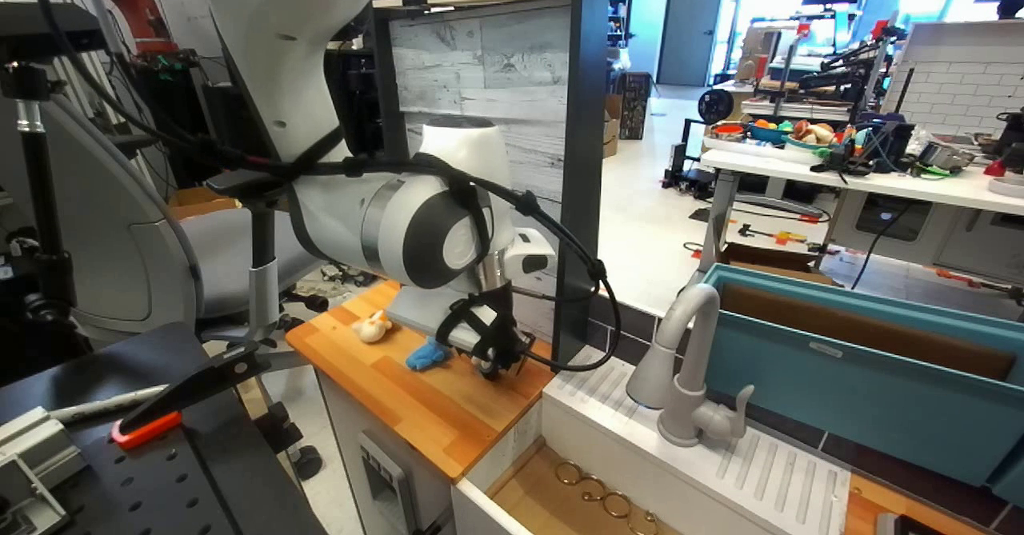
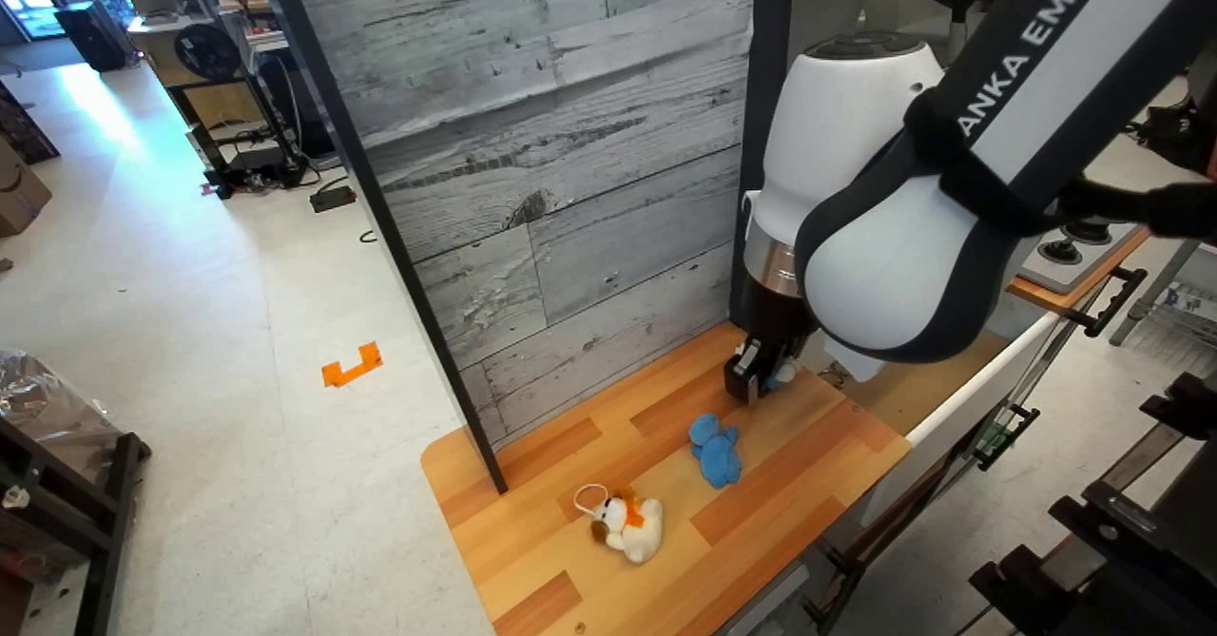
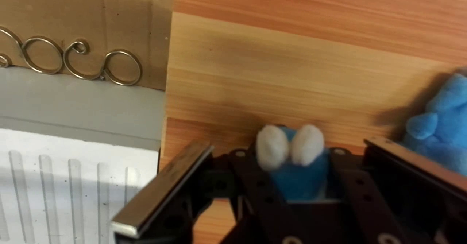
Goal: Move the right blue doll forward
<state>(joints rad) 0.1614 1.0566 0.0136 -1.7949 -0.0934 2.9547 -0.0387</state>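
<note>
Gripper closed about the right blue doll, its blue-and-white body showing between the jaws in the wrist view. Grasp judged complete; forward move and release appear to remain, the doll being held low at the end of the wooden surface nearest the grey faucet (whether it touches the wood cannot be told). Plain blue doll and white plush dog: both apart, ungripped.

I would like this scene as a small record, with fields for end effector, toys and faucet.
End effector: closed on the blue doll with white parts
That doll lifted or resting: cannot tell
Second blue doll: lying on wooden countertop, apart from end effector
Plush dog: cream-white, orange at neck, on same countertop
Faucet: gray, on white ridged drainboard
</note>
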